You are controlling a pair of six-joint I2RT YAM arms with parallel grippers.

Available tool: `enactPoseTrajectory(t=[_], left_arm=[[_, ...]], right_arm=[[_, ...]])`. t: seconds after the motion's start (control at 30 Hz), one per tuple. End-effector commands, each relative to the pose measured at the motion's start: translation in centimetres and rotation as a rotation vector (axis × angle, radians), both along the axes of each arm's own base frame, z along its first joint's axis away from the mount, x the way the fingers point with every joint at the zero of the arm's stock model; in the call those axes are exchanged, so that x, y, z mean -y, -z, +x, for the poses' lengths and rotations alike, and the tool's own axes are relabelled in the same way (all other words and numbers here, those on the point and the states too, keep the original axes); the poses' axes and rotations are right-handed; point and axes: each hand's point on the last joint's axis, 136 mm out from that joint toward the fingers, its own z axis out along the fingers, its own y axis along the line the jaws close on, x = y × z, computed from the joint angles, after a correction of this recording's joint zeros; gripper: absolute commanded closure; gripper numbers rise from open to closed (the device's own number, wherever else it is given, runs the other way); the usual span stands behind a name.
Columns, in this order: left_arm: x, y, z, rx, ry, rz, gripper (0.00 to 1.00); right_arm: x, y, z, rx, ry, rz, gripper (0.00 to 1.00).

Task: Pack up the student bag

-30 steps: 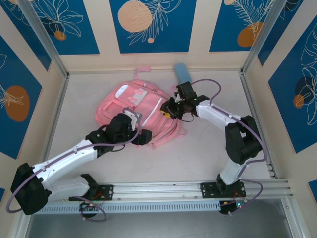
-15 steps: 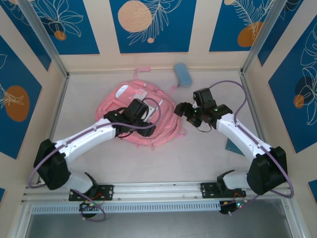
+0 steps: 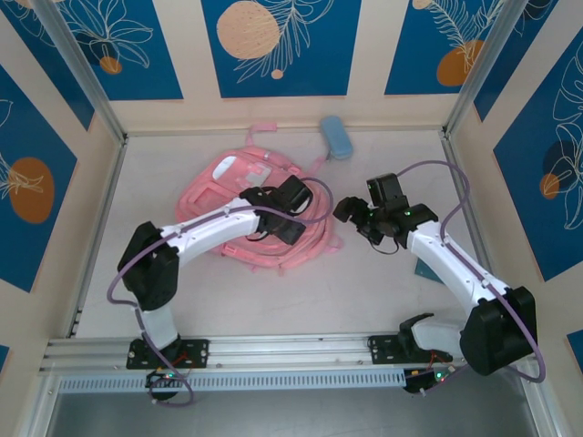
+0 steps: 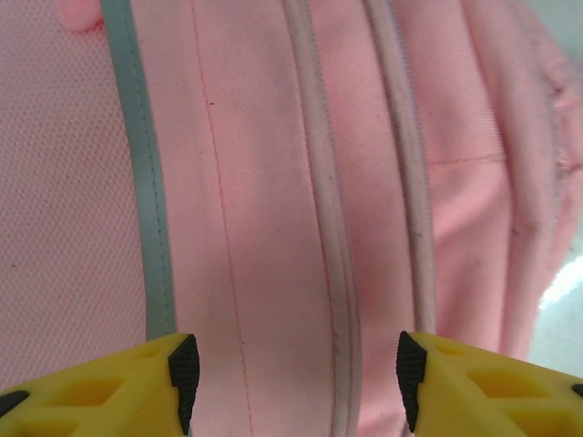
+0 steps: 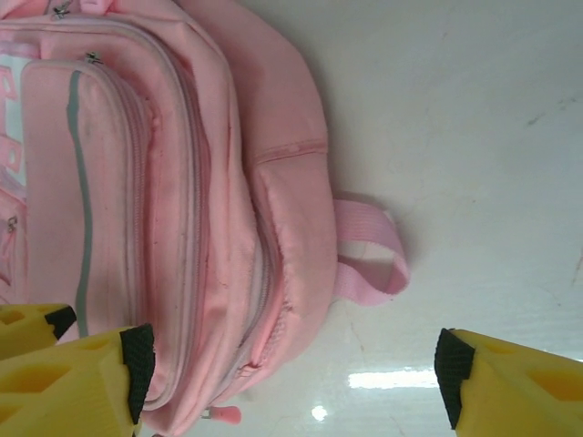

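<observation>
While left hand (image 4: pixel 291 378) and right hand (image 5: pixel 293 369) gape, student bag (image 3: pixel 205 196) partly hidden, seemingly zipped.

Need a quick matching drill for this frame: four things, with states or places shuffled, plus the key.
Things:
1. bag
2. pencil case
3. left gripper
4. right gripper

Places or states:
A. open, at the bag's edge, partly over bare table
B. light blue, at the table's far edge
C. open, close above pink fabric
D. pink, lying flat mid-table

Pairs: 1-D, 2-B, 3-C, 4-A
</observation>
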Motion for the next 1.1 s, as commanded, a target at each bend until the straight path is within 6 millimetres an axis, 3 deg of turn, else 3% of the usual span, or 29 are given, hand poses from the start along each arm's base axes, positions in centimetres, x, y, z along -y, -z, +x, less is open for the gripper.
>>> enactPoseTrajectory(t=[0.0,0.2,0.37,0.5,0.73,0.9,1.07], left_arm=[[-0.7,0.3,0.7,0.014,-0.048,0.072,0.43],[-0.4,1.1,1.5,0.017,-0.057,0.105,0.53],[-0.3,1.0,1.5,0.009,-0.061,0.106,0.77],[-0.3,-0.8,1.6,0.042,-0.06,0.07,1.0],[0.1,-7.8,2.1,0.149,-0.075,-0.105,1.0],[-0.7,-12.2,2.8,0.209,-0.122,-0.218,1.0],[-1.5,-14.1,3.6,0.239,-0.164,-0.272,1.0]], right_arm=[[0.8,-0.3,-0.2,0.029,0.034,-0.005,0.15],[1.2,0.1,-0.6,0.021,0.043,-0.012,0.14],[1.3,0.2,-0.9,0.015,0.041,-0.017,0.15],[1.2,0.1,-1.0,0.029,0.018,-0.028,0.15],[-0.7,-0.5,-1.8,0.135,-0.149,-0.132,0.22],[-4.4,-0.8,-3.1,0.26,-0.366,-0.215,0.29],[-8.9,0.1,-5.1,0.365,-0.572,-0.234,0.39]])
